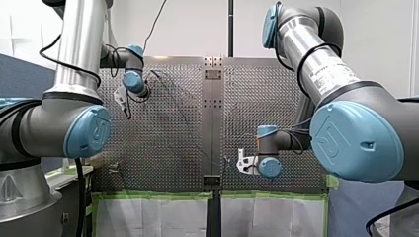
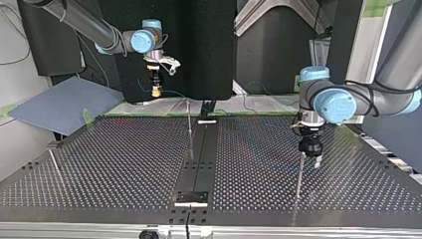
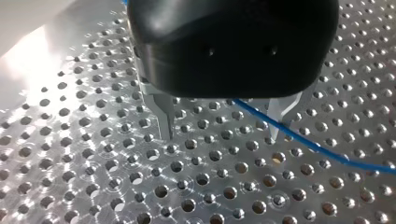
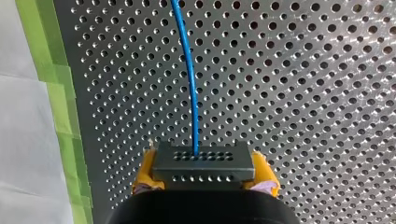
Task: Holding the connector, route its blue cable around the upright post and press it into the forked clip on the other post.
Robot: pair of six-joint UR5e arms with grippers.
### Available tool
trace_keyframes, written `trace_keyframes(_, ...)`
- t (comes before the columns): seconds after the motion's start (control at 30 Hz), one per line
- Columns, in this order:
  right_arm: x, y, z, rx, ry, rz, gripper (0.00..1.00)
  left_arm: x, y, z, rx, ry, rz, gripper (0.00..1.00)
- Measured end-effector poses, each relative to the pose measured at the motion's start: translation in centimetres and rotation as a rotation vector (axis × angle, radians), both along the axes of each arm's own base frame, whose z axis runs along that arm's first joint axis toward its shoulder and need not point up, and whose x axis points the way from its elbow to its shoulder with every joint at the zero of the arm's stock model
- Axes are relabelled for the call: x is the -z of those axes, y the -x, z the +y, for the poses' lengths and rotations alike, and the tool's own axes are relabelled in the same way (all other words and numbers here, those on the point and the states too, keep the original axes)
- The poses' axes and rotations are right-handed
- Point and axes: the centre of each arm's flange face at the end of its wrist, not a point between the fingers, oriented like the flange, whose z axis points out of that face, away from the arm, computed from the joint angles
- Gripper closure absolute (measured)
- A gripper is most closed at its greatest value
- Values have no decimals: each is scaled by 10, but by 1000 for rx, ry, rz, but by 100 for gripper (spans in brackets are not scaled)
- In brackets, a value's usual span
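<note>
- The connector (image 4: 203,158) is clamped between the yellow pads (image 4: 144,173) of the right gripper (image 4: 204,173), which is closed on it.
- The cable (image 4: 188,70) leaves the connector at 12 o'clock from that gripper. The connector's long axis runs side to side over the table (image 2: 124,164).
- The left gripper (image 3: 222,126) is spread wide, with nothing gripped. Its metal fingers (image 3: 163,116) are pointed down at the table.
- In the left wrist view the cable comes out from under the gripper body and crosses one finger. Whether they touch cannot be told.
- In the top view the centre post (image 2: 189,122) stands at about 4 o'clock from the right gripper, near it.
- The side post (image 2: 299,174) stands at 6 o'clock from the left gripper, just beside its fingertips, and well apart from the connector.
- No fork can be made out on either post.
- The right arm is judged nearer the centre post, so the wrap would be started there. The cable would be swung from 12 o'clock across toward that post.
</note>
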Motion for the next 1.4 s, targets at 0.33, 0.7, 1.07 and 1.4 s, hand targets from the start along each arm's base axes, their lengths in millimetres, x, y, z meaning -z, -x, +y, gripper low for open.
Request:
trace_keyframes(0.33, 0, 0, 0, -3, -2, 3, 100, 16, 5, 9, 55, 92, -37, 0)
trace_keyframes(0.7, 0, -1, 2, -6, -3, 7, 100, 8, 33, 7, 133, 178, -102, 0)
trace_keyframes(1.07, 7, 1, 16, 6, -24, 46, 100, 5, 69, 2, 170, 272, -112, 0)
trace_keyframes(1.4, 20, 14, 45, 19, -29, 57, 100, -18, 95, 7, 108, 326, -139, 0)
